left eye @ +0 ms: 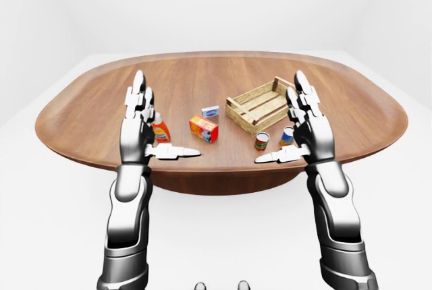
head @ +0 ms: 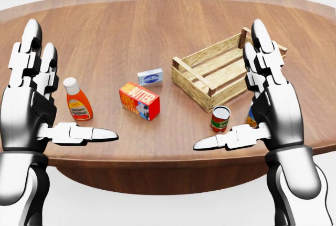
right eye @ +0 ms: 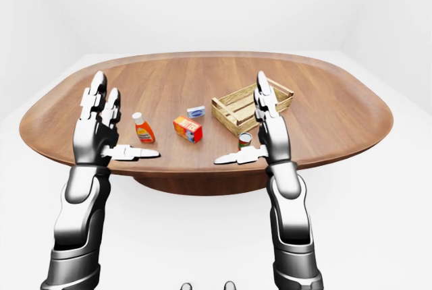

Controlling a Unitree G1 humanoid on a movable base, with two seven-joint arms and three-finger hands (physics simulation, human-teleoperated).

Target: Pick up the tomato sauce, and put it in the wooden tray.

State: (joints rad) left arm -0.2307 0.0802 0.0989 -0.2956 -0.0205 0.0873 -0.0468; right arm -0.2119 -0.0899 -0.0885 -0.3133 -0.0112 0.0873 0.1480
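So here's my view down at the table (head: 157,21), going left to right. My left hand (head: 29,100) is up at the left edge of the head view, fingers spread and pointing up, thumb sticking out sideways toward the middle, nothing in it. Just right of that hand is the tomato ketchup bottle (head: 77,100), orange with a white cap, standing upright on the wood near the table's near edge. It's close to my thumb, but I'm not touching it.

Next over is the red butter box (head: 139,100), lying flat, and a little above it in the view a small blue-and-white box (head: 150,76). Right of those sits the wooden tray (head: 220,73), angled, slatted bottom, nothing inside that I can see.

Below the tray there's a red can (head: 220,119) standing upright. A second can (head: 251,116) is mostly hidden behind my right hand (head: 273,100), so I only catch a blue and yellow sliver of it. That hand is wide open too, fingers up, thumb pointing in, holding nothing.
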